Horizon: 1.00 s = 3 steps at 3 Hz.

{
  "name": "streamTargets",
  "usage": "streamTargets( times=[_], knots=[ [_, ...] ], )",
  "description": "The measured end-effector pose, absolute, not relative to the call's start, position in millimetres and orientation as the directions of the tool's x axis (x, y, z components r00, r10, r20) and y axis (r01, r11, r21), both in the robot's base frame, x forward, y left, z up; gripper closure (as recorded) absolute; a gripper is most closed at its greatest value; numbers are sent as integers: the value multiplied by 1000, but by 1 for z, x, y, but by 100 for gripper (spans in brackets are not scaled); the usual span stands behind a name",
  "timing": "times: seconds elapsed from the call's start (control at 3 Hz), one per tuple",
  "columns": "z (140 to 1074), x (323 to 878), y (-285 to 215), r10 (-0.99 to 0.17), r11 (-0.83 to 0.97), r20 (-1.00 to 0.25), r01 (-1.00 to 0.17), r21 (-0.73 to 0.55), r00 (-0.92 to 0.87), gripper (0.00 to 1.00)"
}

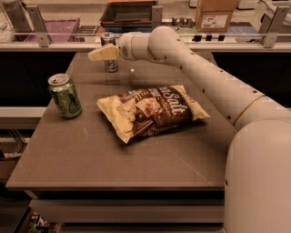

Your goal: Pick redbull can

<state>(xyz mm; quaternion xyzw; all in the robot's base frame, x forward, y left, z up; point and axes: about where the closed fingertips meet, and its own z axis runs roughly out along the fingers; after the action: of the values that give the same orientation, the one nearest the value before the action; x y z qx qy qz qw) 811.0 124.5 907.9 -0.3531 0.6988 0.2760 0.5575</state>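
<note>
The redbull can [111, 66] stands upright at the far edge of the brown table [113, 159], slim and silver-blue with a silver top. My gripper [103, 52] is right at the can, at mid height. Its beige tip crosses the front of the can and hides the can's middle, so only the top and the lower part show. My white arm [204, 77] reaches in from the right, above the table. The can's base seems to rest on the table.
A shorter green can [66, 95] stands at the table's left side. A brown and cream chip bag [152, 111] lies in the middle. Behind the table runs a counter with a railing, a purple tray [54, 25] and a cardboard box [216, 13].
</note>
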Motion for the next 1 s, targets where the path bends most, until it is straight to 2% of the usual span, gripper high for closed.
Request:
streamTargets(
  times=[0.33,1.0],
  knots=[
    [906,810,128,-187,595,-974,-804,-7,-130,18],
    [904,809,133,-188,589,-973,-808,-4,-132,63]
  ],
)
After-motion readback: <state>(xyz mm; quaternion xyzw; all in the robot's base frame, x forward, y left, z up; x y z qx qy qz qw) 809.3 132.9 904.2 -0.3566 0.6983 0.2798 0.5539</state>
